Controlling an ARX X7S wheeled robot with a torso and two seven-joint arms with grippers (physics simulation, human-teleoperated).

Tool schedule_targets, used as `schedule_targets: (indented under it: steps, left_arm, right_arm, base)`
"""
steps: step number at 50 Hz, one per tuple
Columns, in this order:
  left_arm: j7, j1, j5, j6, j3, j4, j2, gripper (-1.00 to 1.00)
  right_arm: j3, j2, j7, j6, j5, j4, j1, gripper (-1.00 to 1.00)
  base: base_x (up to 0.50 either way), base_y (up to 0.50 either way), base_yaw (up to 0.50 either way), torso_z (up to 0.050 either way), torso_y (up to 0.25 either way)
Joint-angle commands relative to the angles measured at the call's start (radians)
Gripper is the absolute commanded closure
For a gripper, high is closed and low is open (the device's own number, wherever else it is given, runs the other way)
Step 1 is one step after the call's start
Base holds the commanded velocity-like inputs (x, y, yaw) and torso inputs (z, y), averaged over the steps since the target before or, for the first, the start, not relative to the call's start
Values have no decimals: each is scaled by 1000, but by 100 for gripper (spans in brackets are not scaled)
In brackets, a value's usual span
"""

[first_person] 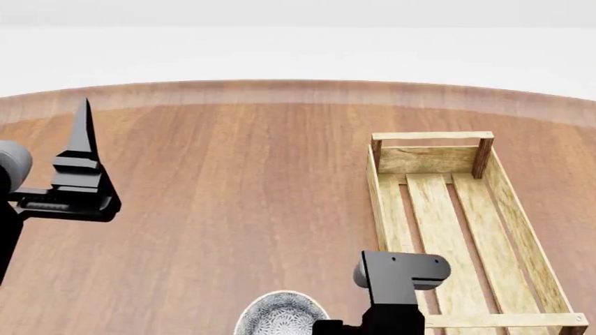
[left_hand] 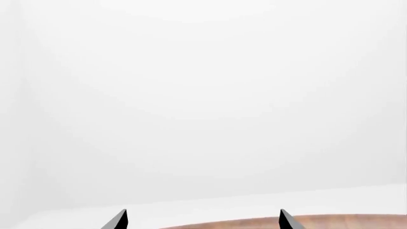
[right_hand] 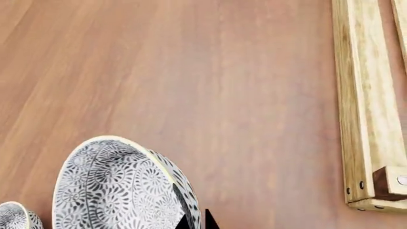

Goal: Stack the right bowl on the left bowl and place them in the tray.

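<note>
While the right gripper pinches the right bowl's rim, the tray sits at three o'clock; the left gripper hangs spread.

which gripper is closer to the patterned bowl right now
Right. The right gripper is at the bowl's rim, fingertips pinched on it. The left gripper is raised far off, pointing past the table edge.

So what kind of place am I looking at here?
Probably a bare simulated test room, not a lived-in kitchen: a wide wooden table, plain white walls, and on the table only a light-wood tray and patterned bowls.
</note>
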Motion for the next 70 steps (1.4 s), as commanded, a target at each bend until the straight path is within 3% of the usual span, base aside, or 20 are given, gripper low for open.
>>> schedule_targets:
  steps: [1, 28, 55, 61, 70]
  left_arm:
    - [21, -5, 14, 1, -20, -8, 19, -100]
    - [8, -15, -2, -7, -20, -2, 13, -100]
    - [-15, -51, -22, -48, -7, 18, 11, -100]
    - [-21, -60, -30, -63, -12, 27, 7, -100]
    - [-25, -57, -39, -66, -21, 36, 3, -100]
  right_arm:
    - [43, -55, 3, 1, 32, 36, 115, 100]
    - [-5, -175, -93, -63, -38, 335, 352, 100]
    - [-105, -373, -146, -26, 19, 423, 403, 100]
    - [-172, -410, -154, -40, 65, 419, 404, 100]
    - [-416, -412, -219, -146, 201, 435, 444, 100]
  base:
    - [0, 0, 0, 0, 0]
    - [0, 0, 0, 0, 0]
    - [0, 0, 0, 0, 0]
    - [0, 0, 0, 0, 0]
    - [0, 0, 0, 0, 1]
